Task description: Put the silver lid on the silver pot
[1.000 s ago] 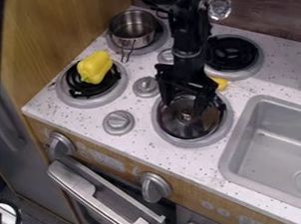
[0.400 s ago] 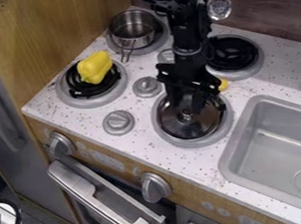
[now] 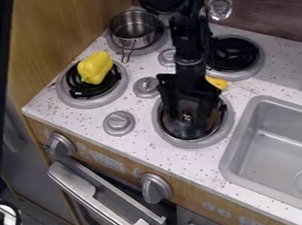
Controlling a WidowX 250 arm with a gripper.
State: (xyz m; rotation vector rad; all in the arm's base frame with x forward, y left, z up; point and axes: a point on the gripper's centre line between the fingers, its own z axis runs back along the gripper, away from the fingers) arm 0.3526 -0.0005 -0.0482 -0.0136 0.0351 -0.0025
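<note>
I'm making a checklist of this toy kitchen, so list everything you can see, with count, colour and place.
burners: four, black with grey rims, on the worktop
silver lid: one, silver, at the front right burner
silver pot: one, silver, on the back left burner
bell pepper: one, yellow, on the front left burner
partly hidden item: one, yellow, near the back right burner
worktop knobs: three, grey, between the burners
front-panel knobs: at least two, grey
oven handle: one, silver, below the worktop
sink: one, grey, right
hanging utensil: one, silver, at the back wall
robot arm: one, black, from the top edge
gripper: one, black, over the lid
</note>
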